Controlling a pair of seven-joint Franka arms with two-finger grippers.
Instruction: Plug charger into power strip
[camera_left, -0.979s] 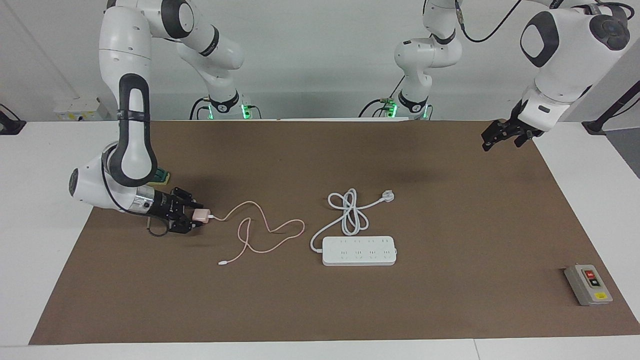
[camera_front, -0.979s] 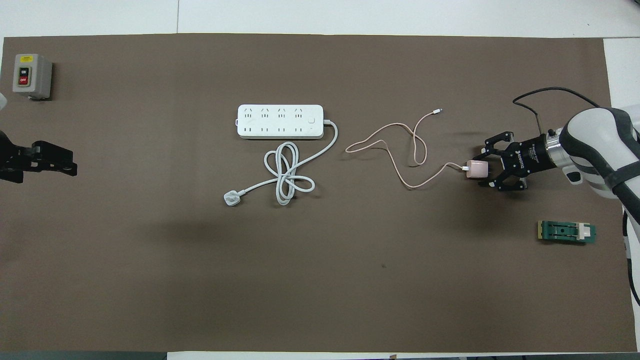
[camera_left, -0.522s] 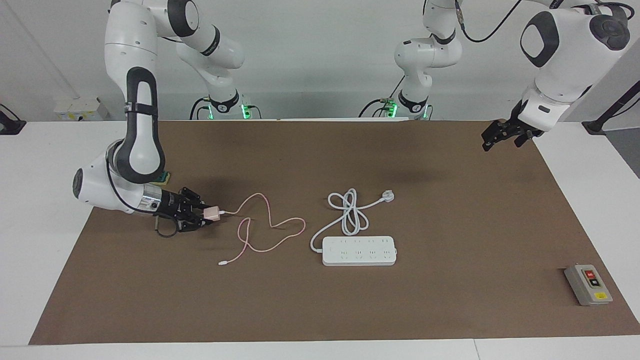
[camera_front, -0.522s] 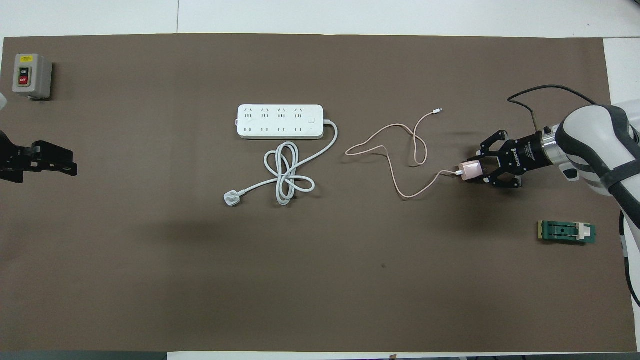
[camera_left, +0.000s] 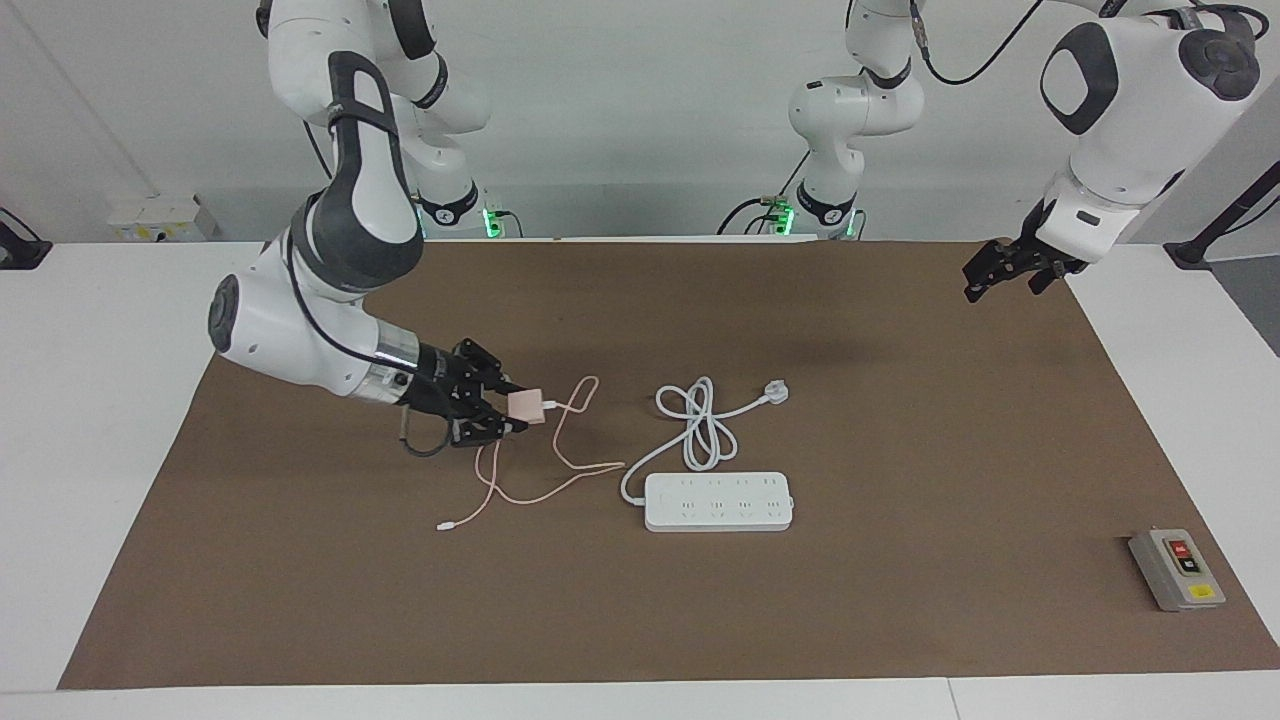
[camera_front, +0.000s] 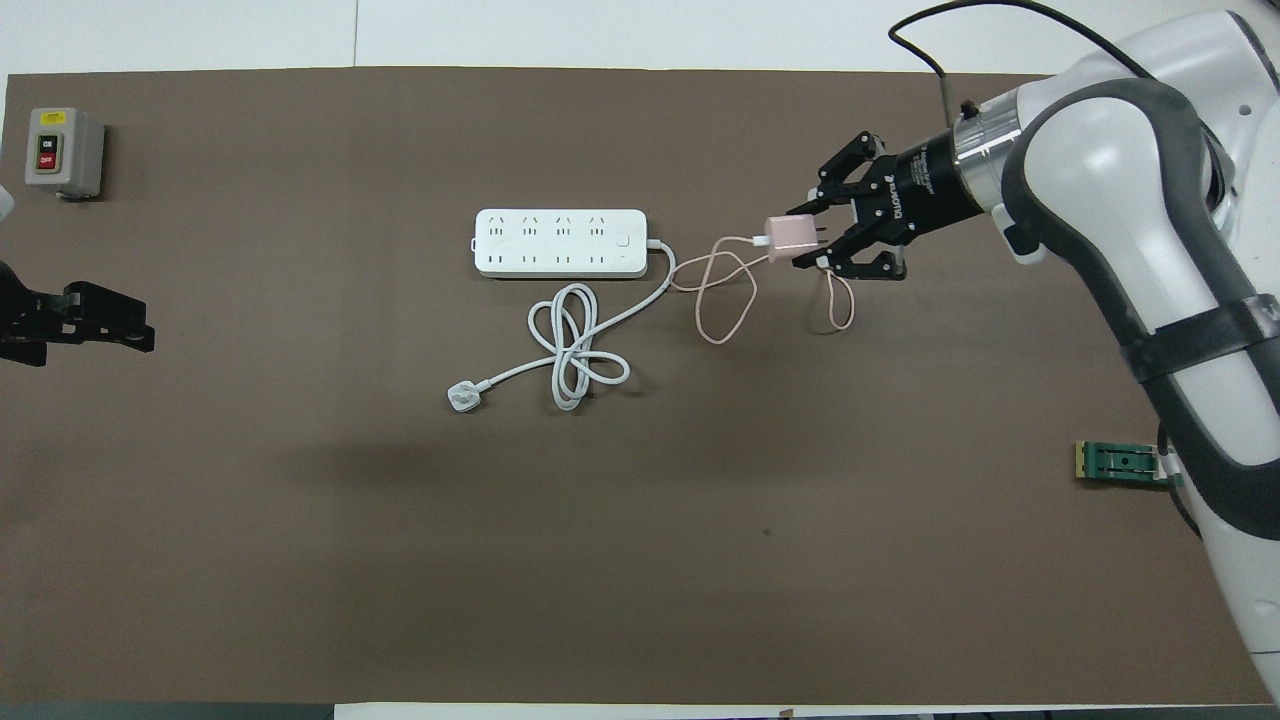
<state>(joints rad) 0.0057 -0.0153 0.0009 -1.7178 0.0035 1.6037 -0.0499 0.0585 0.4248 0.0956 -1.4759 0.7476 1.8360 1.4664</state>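
Brown worktop (camera_left: 900, 600). Right claw (camera_left: 512, 410) carries the charger (camera_left: 526, 405) aloft; left claw (camera_left: 1005, 270) waits wide. We judge: turn prongs down over the power strip (camera_left: 718, 501).

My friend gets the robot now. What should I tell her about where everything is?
Right gripper: shut on the charger, held up over the mat; its cable trails down to the mat.
Left gripper: open, empty, waiting over its own end of the table.
Power strip: flat on the mat, nothing plugged in.
Done: charger picked up.
Left: carry it to the strip, push the prongs into a socket.
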